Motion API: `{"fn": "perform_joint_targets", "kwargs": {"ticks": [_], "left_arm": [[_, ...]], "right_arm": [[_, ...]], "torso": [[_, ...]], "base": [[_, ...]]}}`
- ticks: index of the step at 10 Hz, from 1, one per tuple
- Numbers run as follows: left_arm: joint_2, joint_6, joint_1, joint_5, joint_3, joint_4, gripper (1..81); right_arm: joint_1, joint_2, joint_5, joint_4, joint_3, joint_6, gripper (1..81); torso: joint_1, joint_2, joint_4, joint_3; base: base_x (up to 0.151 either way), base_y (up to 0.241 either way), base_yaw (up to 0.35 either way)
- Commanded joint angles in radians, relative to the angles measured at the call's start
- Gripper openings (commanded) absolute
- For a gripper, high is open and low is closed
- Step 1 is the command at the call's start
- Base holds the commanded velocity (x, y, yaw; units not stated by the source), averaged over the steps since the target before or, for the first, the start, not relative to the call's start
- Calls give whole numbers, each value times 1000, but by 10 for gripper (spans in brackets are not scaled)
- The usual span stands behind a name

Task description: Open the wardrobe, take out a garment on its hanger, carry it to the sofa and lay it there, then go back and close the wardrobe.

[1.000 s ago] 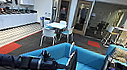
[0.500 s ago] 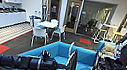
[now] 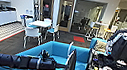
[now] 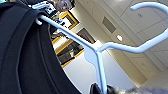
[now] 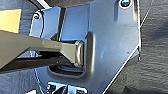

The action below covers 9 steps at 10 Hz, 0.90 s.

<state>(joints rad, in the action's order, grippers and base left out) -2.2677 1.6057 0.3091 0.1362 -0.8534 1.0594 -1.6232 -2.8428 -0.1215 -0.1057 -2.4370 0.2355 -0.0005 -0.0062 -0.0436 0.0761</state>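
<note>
The left gripper [image 3: 62,66] pinched the hanger [image 4: 100,50], the garment [image 3: 68,69] hanging over the sofa [image 3: 54,49] seat's front edge; laying it down and closing the wardrobe remained

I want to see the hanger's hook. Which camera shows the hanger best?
The left wrist view: the white hanger spreads across it, hook curving at the top, with the black garment on it. In the head view it is a thin white strip above the blue sofa.
</note>
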Motion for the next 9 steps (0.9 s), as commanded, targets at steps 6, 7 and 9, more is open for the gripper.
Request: {"fn": "perform_joint_targets", "kwargs": {"ticks": [6, 7, 9], "left_arm": [[16, -12, -129, 26, 30, 21, 10], [17, -12, -124, 26, 28, 21, 10], [16, -13, -121, 26, 30, 22, 10]], "right_arm": [[30, 14, 62, 8, 4, 1, 811], [31, 14, 62, 6, 4, 1, 811], [32, 12, 62, 6, 4, 1, 811]], "torso": [[1, 0, 0, 0], [1, 0, 0, 0], [1, 0, 0, 0]], "base": [[0, 0, 0], [0, 0, 0], [0, 0, 0]]}}
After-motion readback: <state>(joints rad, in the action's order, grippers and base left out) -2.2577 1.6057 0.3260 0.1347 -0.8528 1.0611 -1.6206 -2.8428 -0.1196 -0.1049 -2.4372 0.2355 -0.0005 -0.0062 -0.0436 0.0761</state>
